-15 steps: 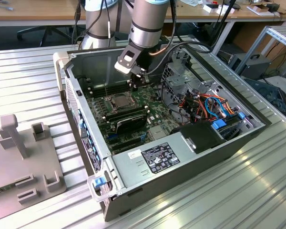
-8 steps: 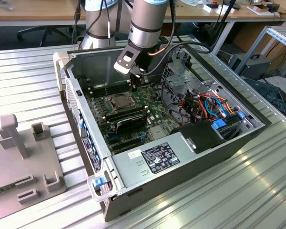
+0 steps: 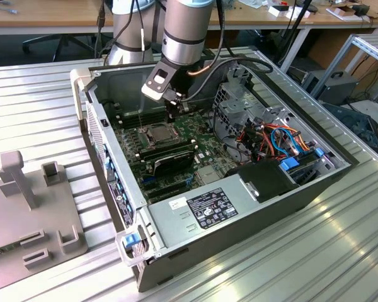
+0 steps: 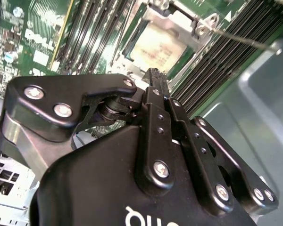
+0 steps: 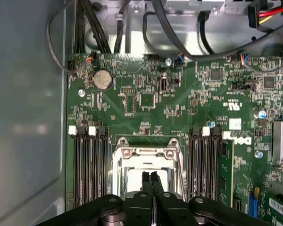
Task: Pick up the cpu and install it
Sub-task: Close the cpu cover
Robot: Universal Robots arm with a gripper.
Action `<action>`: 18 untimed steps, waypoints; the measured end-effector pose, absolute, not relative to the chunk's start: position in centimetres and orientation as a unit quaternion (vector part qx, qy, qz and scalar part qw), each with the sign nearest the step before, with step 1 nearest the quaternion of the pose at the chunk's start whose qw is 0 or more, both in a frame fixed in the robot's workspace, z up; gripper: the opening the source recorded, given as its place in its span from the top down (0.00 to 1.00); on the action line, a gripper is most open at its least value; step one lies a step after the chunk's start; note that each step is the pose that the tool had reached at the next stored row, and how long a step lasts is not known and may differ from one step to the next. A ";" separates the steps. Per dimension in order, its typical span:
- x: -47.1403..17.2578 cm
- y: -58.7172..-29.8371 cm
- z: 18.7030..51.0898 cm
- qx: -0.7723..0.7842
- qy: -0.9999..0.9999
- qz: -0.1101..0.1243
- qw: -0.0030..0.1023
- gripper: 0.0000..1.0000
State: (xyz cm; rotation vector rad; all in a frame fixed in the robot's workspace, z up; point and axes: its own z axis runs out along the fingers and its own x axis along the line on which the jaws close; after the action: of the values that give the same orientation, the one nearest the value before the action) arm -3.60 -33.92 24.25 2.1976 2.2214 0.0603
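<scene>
Claw (image 5: 150,178) pinched together, above pale square cpu (image 5: 132,181)

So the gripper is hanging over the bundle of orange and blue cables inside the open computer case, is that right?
Not quite. Inside the open computer case, the gripper hangs over the metal-framed socket on the green motherboard, not the cables, as the first wrist view shows.
</scene>
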 end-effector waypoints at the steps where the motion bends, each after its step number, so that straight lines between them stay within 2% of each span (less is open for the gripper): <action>1: -3.9 -33.9 24.2 0.703 0.711 0.019 0.008 0.89; 18: -7.0 -33.9 23.1 0.703 0.711 0.019 0.008 0.89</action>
State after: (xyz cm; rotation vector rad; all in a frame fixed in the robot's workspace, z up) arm -6.97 -33.92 23.12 2.1974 2.2215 0.0602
